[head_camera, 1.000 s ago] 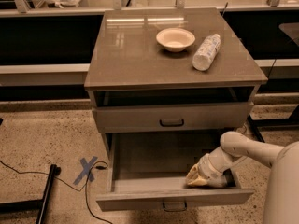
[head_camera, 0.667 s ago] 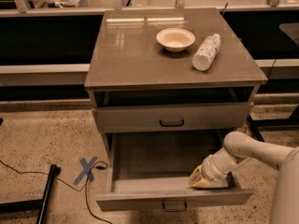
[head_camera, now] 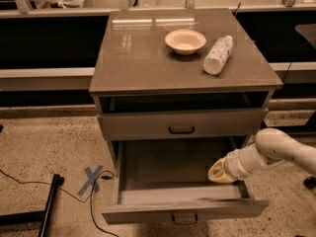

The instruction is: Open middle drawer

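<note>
The middle drawer (head_camera: 148, 209) stands pulled far out of the grey cabinet, its shallow grey tray bare inside and its small black loop handle (head_camera: 184, 217) at the front. My gripper (head_camera: 220, 172), with yellowish tips on a white arm (head_camera: 276, 149), reaches in from the right. It hovers over the tray's right side, just behind the drawer front. The drawer above (head_camera: 181, 125) is closed.
On the cabinet top (head_camera: 133, 58) sit a white bowl (head_camera: 185, 41) and a plastic bottle (head_camera: 217, 55) lying on its side. A blue tape cross (head_camera: 91, 178), a cable and a black stand leg (head_camera: 47, 209) lie on the floor at left.
My gripper has drifted to the right and a little up, away from the drawer's front. The drawer itself looks as far out as before.
</note>
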Motion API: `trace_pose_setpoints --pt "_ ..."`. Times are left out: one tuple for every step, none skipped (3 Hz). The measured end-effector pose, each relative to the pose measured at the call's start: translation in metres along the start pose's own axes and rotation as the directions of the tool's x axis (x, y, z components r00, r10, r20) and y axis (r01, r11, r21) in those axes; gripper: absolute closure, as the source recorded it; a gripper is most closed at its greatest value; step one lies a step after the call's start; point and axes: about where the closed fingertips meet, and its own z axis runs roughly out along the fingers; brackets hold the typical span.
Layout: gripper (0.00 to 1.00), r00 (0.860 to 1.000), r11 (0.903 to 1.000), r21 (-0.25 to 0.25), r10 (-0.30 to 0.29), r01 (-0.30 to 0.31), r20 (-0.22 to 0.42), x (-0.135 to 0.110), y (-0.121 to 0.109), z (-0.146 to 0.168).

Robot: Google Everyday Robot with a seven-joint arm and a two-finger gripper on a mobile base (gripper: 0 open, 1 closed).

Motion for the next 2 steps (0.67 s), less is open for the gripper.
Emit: trace_pose_setpoints --pt "1.0 0.999 0.9959 0.084 -0.036 0.034 0.028 -0.0118 -0.0119 -0.0346" --pt "0.81 0.999 0.9965 0.077 -0.035 0.032 0.028 -0.0113 -0.0103 -0.0313"
